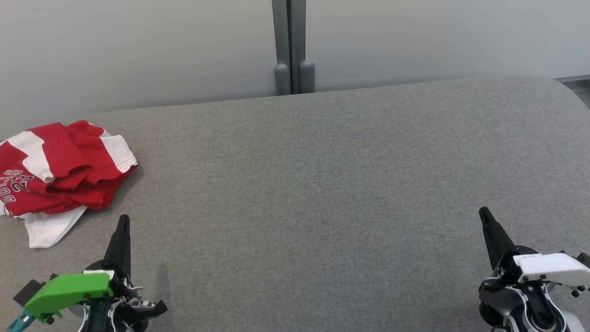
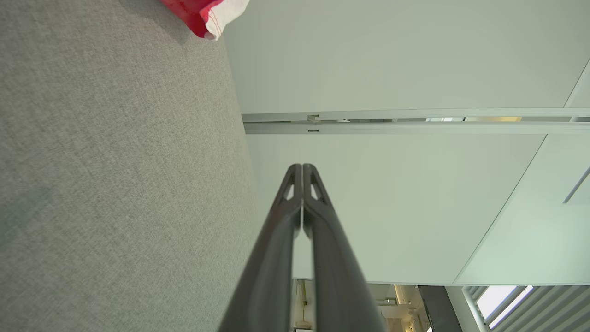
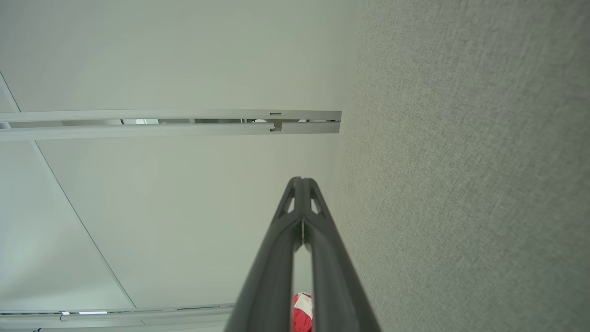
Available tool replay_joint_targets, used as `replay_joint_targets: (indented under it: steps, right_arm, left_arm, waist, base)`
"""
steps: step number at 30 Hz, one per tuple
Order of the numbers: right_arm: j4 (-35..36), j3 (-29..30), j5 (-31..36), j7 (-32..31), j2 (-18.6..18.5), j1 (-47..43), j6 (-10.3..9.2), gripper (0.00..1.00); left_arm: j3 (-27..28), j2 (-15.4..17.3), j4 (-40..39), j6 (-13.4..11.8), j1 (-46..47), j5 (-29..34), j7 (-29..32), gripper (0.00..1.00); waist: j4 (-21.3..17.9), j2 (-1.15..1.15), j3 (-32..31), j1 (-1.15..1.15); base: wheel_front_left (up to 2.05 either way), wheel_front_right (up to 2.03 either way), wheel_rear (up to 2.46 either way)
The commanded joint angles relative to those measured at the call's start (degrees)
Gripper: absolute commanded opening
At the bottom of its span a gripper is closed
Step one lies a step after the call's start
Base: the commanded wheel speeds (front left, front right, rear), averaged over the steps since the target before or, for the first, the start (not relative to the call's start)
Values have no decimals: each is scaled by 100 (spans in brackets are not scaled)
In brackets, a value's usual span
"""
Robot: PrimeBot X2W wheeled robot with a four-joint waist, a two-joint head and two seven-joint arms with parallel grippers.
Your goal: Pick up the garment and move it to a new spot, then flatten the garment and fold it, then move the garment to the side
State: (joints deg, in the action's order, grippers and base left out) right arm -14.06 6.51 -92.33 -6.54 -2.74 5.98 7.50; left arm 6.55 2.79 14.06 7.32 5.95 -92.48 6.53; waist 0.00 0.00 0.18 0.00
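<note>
Lying crumpled: one garment (image 1: 60, 170) on grey surface (image 1: 322, 184) | left end effector (image 1: 123, 220) closed, empty | right end effector (image 1: 484, 214) closed, empty

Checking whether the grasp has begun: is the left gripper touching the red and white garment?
Apart. The head view shows a strip of bare grey surface between the left gripper and the garment.

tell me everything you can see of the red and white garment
The garment is a red and white top of soft cloth, lying crumpled in a heap at the far left of the gray padded surface. White panels show a red-stitched hem; partial lettering sits near the head view's left edge, which cuts it off. A white flap sticks out toward the robot. Only the surface touches it; the shut left claw is near but apart.
</note>
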Motion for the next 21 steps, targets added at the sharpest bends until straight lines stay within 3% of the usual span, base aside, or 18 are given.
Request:
replay_joint_targets:
  steps: [1,21]
  right_arm:
    - [19,9,-17,-13,-31,48,-2,0]
    - [19,9,-17,-13,-31,49,-2,0]
  left_arm:
    - [3,21,-7,41,70,16,14,0]
    - [3,21,-7,41,70,16,14,0]
  waist:
    - [0,0,0,0]
    - [0,0,0,0]
  base:
    - [0,0,0]
    - [0,0,0]
